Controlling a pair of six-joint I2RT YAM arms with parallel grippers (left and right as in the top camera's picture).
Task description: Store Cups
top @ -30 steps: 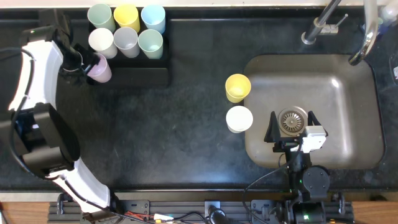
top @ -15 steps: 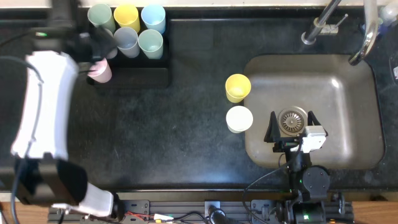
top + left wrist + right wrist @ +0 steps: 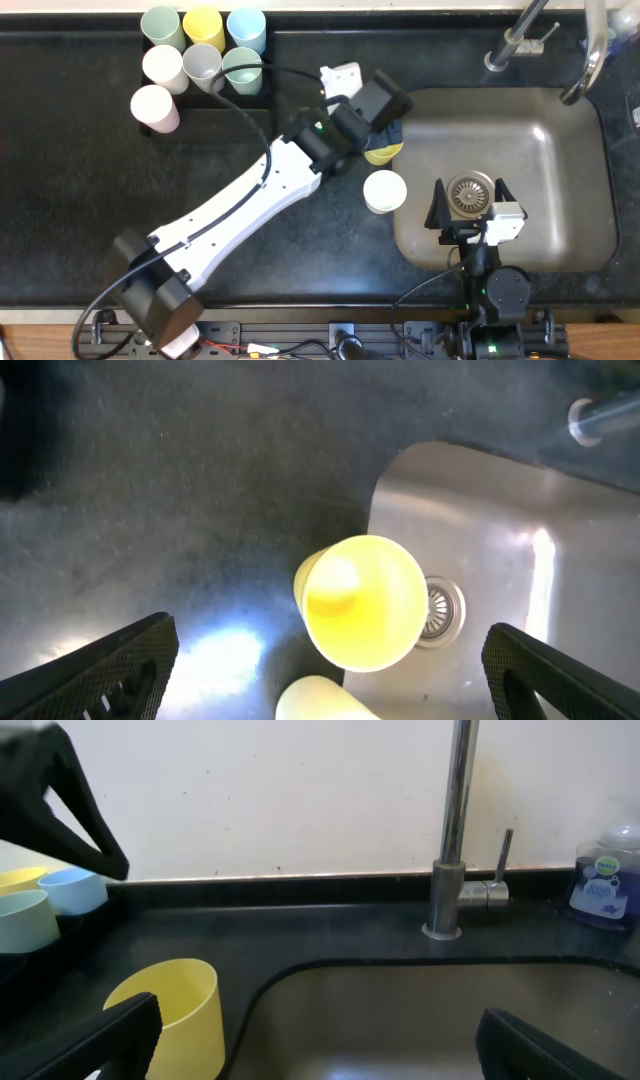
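Note:
A yellow cup (image 3: 383, 150) stands on the dark counter by the sink's left rim, with a white cup (image 3: 385, 190) just in front of it. My left gripper (image 3: 388, 122) hangs open above the yellow cup (image 3: 360, 600), fingers wide on either side and nothing between them. A black rack (image 3: 225, 122) at the back left holds several upright cups. A pink cup (image 3: 153, 108) stands at its front left corner. My right gripper (image 3: 470, 205) rests open over the sink and faces the back wall.
The steel sink (image 3: 560, 140) takes up the right side, with a faucet (image 3: 520, 40) behind it and a soap bottle (image 3: 605, 870) at the back right. The left arm's white link (image 3: 240, 205) lies diagonally across the middle of the counter.
The left arm let go of the pink cup at the rack and swung right across the counter to above the yellow cup. The right arm has stayed still.

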